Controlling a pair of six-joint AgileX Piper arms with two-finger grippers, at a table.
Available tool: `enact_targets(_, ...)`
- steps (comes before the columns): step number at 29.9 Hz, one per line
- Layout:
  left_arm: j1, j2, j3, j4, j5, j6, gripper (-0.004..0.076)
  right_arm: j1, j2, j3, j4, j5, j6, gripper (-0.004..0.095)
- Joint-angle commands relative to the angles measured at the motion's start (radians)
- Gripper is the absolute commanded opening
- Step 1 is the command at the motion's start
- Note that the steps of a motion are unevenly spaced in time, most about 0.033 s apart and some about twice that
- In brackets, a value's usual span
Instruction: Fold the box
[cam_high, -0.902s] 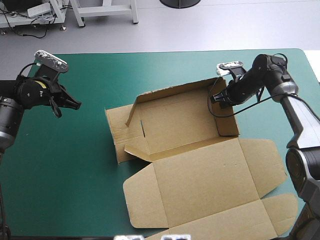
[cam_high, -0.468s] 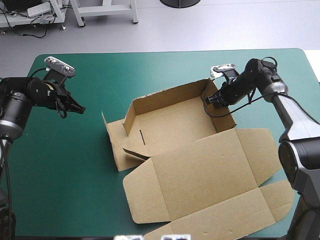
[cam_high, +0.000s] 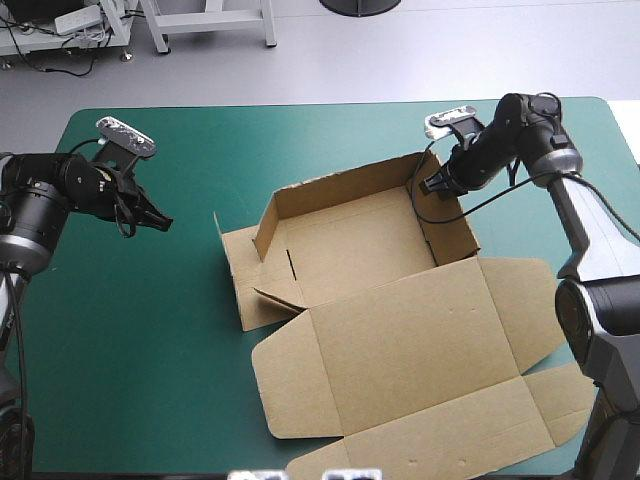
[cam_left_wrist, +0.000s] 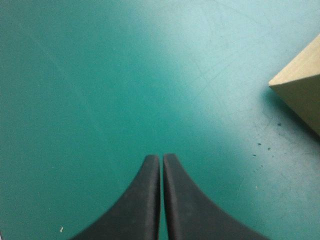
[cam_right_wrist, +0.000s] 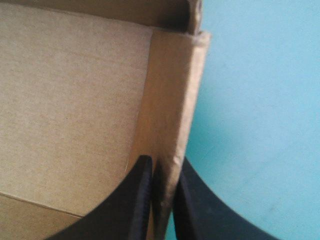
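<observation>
Box (cam_high: 350, 245): placed centrally, lid (cam_high: 410, 350) spread nearward.
Right gripper (cam_high: 432, 186): set astride the right wall's far end.
Left gripper (cam_high: 160, 222): held well left of it.

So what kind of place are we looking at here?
Probably a robot test bench: a teal-green table, a part-folded brown box on it, the right gripper astride its wall.
</observation>
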Motion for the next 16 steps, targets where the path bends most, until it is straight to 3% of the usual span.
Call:
enact_targets(1, 0.000, -0.033, -0.027, -0.013, -0.037, 0.002, 0.0008, 0.001, -0.057, -0.118, -0.041, 0.041, 0.022, 0.0164)
enact_targets(6, 0.000, -0.033, -0.027, -0.013, -0.035, 0.009, 0.0008, 0.001, -0.059, -0.167, -0.064, 0.041, 0.084, 0.0302)
enact_targets(16, 0.000, -0.029, -0.027, -0.019, -0.041, 0.016, 0.0008, 0.001, -0.212, -0.165, -0.038, 0.043, 0.201, 0.0310)
